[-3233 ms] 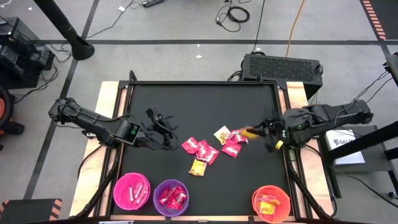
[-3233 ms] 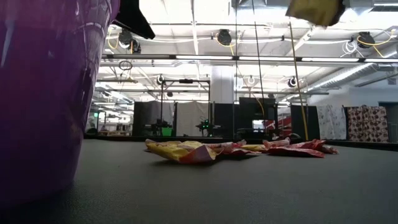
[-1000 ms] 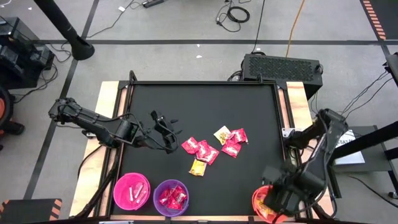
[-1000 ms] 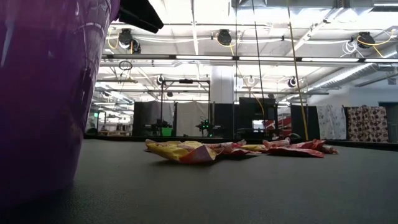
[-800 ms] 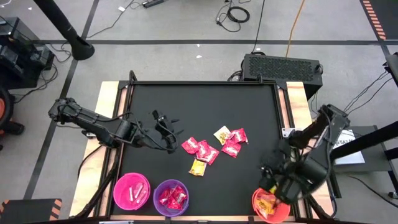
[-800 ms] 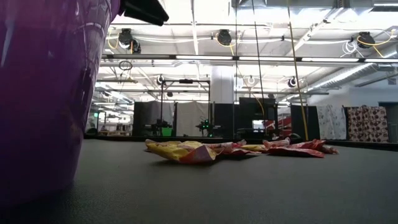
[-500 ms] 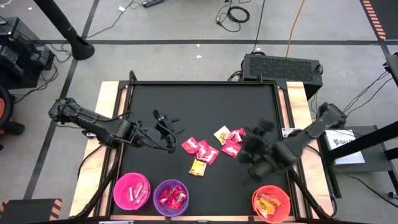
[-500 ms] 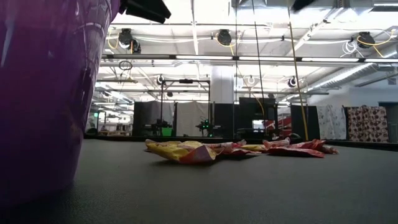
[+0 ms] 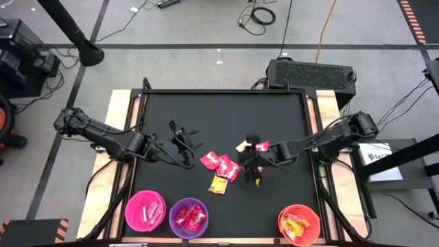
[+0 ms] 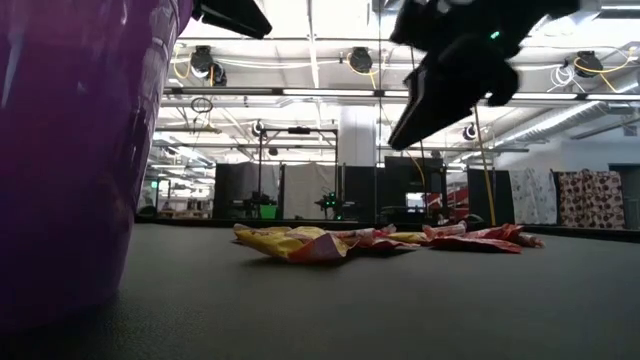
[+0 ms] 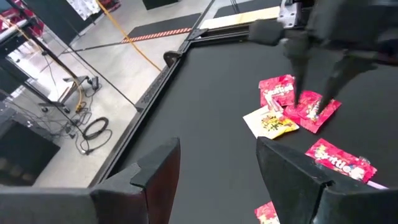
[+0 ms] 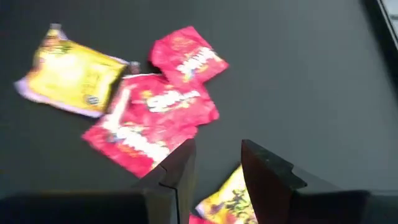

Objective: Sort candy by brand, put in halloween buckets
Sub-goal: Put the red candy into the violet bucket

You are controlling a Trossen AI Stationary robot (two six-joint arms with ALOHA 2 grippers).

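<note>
The candy [image 9: 226, 167] lies in a loose pile mid-table: red packets [image 12: 149, 121], a yellow-white one [image 12: 71, 78] and a yellow one [image 9: 218, 184], all flat on the black mat. My right gripper [image 9: 251, 171] hovers open above the pile's right part, well clear of the table in the low view [image 10: 450, 75]. The left gripper [image 9: 184, 132] waits open left of the pile. The three buckets stand at the near edge: pink [image 9: 145, 210], purple [image 9: 188, 218] with red packets, and orange [image 9: 300, 224] with yellow ones.
The purple bucket's wall [image 10: 70, 150] fills the low view's left side. A raised frame [image 9: 226, 91] rims the black mat. The mat's far half shows bare. The right arm [image 9: 322, 140] stretches across the mat's right part from the right edge.
My right gripper has swung from above the orange bucket at the near right corner toward the far-left, across the mat, and now hangs over the candy pile. The left arm has stayed in place. The packets on the mat have not moved.
</note>
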